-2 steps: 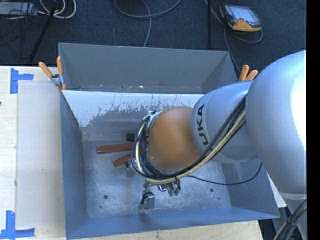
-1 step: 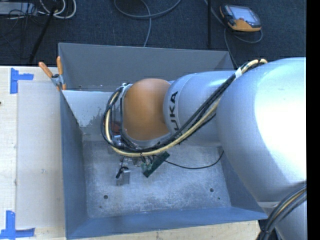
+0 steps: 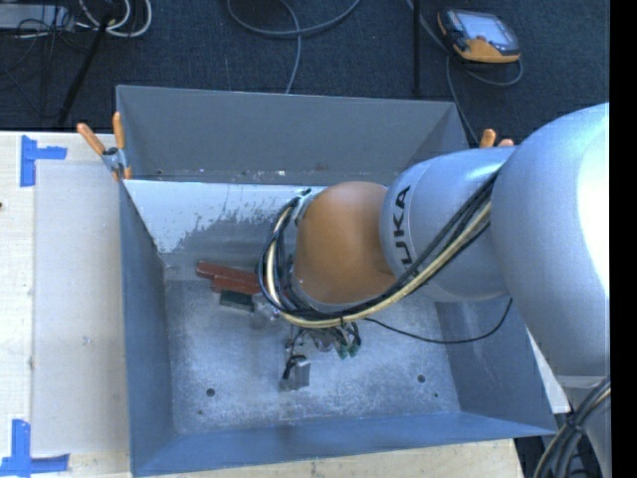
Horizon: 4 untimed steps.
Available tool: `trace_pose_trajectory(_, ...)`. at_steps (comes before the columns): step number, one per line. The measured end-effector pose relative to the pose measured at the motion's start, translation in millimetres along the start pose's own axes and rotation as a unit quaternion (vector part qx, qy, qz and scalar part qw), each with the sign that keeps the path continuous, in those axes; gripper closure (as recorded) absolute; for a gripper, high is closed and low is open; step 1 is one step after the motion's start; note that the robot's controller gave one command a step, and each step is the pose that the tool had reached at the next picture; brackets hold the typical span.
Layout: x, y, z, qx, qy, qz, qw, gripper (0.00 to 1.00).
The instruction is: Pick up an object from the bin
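My gripper point(image 3: 297, 364) hangs low over the middle of the bin floor, under the arm's wrist. A reddish-brown flat bar-like thing point(image 3: 223, 273) lies to its upper left near the foot of the bin's back slope. A dark, smaller piece point(image 3: 237, 300) lies against the bar's near side, partly hidden by the wrist cables. A small green bit point(image 3: 349, 348) shows just right of the gripper, under the wrist; I cannot tell whether it is a loose thing or belongs to the arm.
The arm with its orange cover and looped cables reaches in from the right and hides the middle and right of the bin floor. Bare grey floor shows in front of and to the left of the gripper.
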<state>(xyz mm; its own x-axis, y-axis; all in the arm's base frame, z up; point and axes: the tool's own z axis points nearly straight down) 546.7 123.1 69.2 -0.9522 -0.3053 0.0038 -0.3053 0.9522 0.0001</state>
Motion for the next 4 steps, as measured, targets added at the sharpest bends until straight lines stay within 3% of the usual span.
trace_pose_trajectory(1, 3.3, -42, 0, 0.000, -0.0003, -0.097, 0.9953, 0.00)
trace_pose_trajectory(2, 2.0, -42, -1, 0.000, -0.0026, -0.095, 0.9955, 1.00)
trace_pose_trajectory(3, -20.2, -52, -129, 0.002, -0.0067, -0.132, 0.9912, 1.00)
trace_pose_trajectory(4, -41.1, -68, -176, 0.001, -0.0047, -0.261, 0.9654, 1.00)
